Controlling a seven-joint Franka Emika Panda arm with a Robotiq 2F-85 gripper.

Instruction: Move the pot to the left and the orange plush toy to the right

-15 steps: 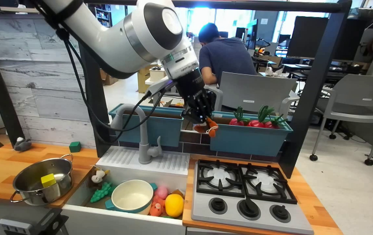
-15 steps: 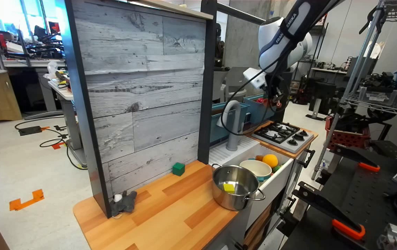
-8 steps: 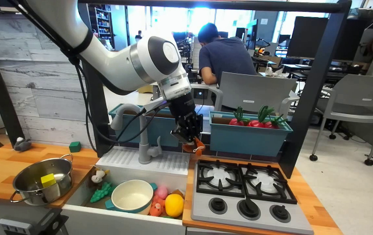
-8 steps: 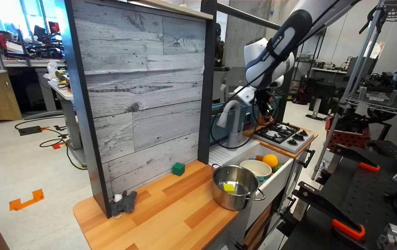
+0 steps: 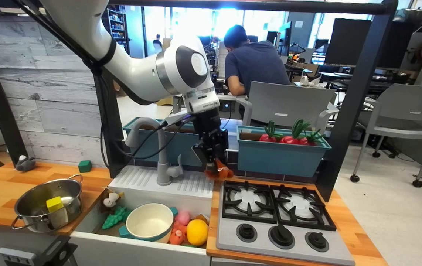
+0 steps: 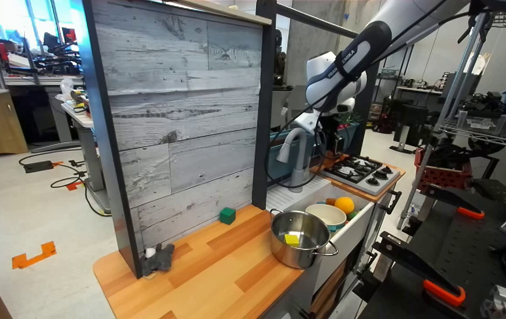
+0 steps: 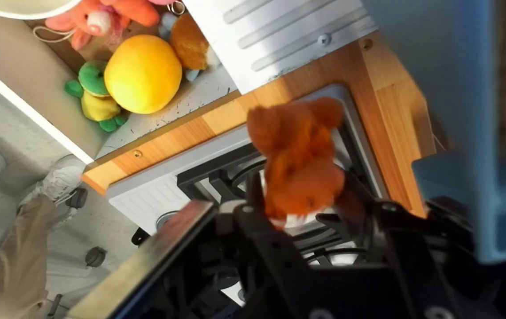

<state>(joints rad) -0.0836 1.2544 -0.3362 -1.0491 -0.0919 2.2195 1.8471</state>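
The orange plush toy (image 7: 301,155) is showing, blurred, between the fingers of the black gripper (image 7: 302,189), which are standing apart on either side of it, near the back edge of the stove (image 5: 229,238). Farther off, the silver pot (image 6: 286,254) is standing on the wooden counter (image 6: 217,283) beside the sink (image 5: 129,253), a yellow block (image 5: 54,204) lying inside.

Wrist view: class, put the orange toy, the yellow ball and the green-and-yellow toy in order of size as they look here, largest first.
1. orange toy
2. yellow ball
3. green-and-yellow toy
The orange toy seems nearest, which may enlarge it, so its rank in real size is unsure.
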